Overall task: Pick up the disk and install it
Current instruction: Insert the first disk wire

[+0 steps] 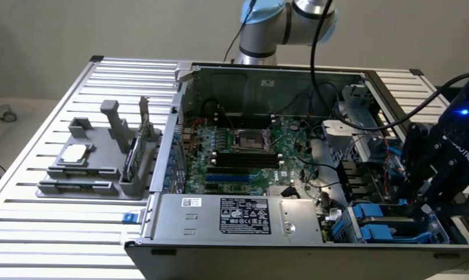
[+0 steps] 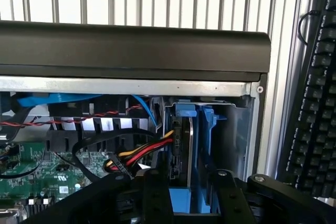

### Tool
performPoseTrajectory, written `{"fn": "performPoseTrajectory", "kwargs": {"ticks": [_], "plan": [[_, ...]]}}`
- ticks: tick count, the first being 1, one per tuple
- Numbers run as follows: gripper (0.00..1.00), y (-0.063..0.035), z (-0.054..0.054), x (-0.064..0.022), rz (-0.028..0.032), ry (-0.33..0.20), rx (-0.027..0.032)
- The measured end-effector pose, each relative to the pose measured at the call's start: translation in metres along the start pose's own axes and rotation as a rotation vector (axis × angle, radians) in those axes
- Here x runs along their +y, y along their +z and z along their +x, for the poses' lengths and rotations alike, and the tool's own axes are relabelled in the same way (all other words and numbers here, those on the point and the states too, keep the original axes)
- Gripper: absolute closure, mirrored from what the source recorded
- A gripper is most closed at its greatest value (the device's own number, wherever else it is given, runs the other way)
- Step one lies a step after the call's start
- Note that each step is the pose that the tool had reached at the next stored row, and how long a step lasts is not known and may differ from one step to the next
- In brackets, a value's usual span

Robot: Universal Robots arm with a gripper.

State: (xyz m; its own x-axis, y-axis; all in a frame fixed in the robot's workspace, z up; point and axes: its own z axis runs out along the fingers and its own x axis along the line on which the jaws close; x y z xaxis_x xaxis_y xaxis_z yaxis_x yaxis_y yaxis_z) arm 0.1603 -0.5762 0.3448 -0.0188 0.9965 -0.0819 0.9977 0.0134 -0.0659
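End effector (image 2: 189, 192) straddling disk (image 2: 184, 150) in bay, cables (image 2: 142, 156) beside

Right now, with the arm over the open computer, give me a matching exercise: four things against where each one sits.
Things:
1. disk
2. processor chip
3. green card
4. keyboard

Places:
A. lying flat on the grey holder
B. outside the computer case, beside its wall
C. on edge between blue rails in the case's corner bay
D. upright in a slot of the holder

Pairs: 1-C; 2-A; 3-D; 4-B.
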Motion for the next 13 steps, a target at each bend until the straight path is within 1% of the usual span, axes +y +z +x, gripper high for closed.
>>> {"fn": "performPoseTrajectory", "kwargs": {"ticks": [3, 6, 10, 13], "plan": [[0.63, -0.0038, -0.002, -0.0010, 0.0003, 0.000, -0.0004], [0.63, -0.0044, -0.005, -0.0046, 0.0003, 0.000, -0.0003], [0.63, -0.0036, -0.009, -0.0130, 0.0003, 0.000, -0.0003], [0.63, -0.0030, -0.010, -0.0218, 0.0003, 0.000, -0.0007]]}}
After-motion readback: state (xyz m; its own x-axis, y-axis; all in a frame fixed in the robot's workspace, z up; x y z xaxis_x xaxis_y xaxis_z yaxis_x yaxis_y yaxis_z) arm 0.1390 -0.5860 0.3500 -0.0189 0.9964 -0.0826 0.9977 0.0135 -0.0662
